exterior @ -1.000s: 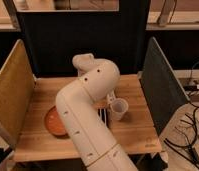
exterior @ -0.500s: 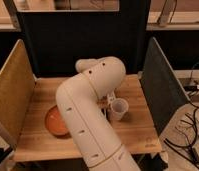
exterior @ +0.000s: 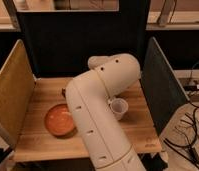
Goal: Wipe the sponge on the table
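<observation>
Table (exterior: 139, 131) with orange bowl (exterior: 59, 120), white cup (exterior: 118, 108), arm (exterior: 95, 110) hiding gripper, its grip untellable.

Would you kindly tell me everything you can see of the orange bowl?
The orange bowl is round and shallow with a darker rim, and it looks empty. It sits upright on the table, towards the front left. The arm covers its right edge; whether they touch is unclear. The gripper does not show in this view.
</observation>
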